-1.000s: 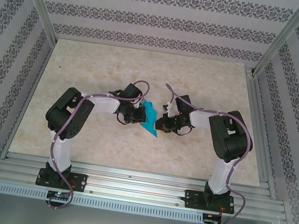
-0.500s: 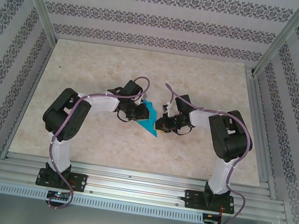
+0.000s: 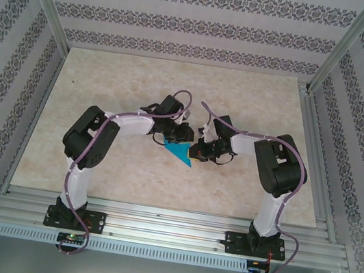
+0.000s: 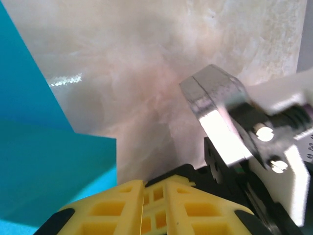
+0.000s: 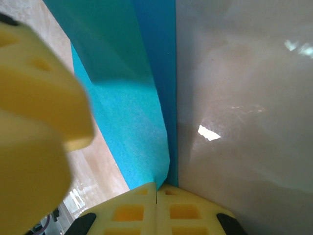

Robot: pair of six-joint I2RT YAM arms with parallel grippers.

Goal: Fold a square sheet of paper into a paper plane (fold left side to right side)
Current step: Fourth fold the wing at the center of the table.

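Paper [image 3: 179, 153]: cyan, folded to a pointed shape, lying at about the middle of the table [image 3: 107, 83], a little toward its near edge. The point aims at the near-right; the wide end runs off under the left gripper [image 3: 173, 137].

Right wrist view: paper [image 5: 132, 122] shows two shades, a lighter flap over a darker strip with a straight edge. It narrows down into the seam of the right gripper [image 5: 156, 185]. The yellow fingertips are pressed together with the paper pinched between them.

From above, the right gripper [image 3: 195, 154] sits just right of the table's middle, at the paper's right edge.

Left wrist view: paper [image 4: 44, 161] lies to the left, two layers, a square corner showing. The left gripper [image 4: 146, 183] is partly open. The tips do not touch; a small gap remains. No paper is seen between them.

A grey metal bracket [image 4: 215, 107] with two screw heads stands to the right, over bare table.
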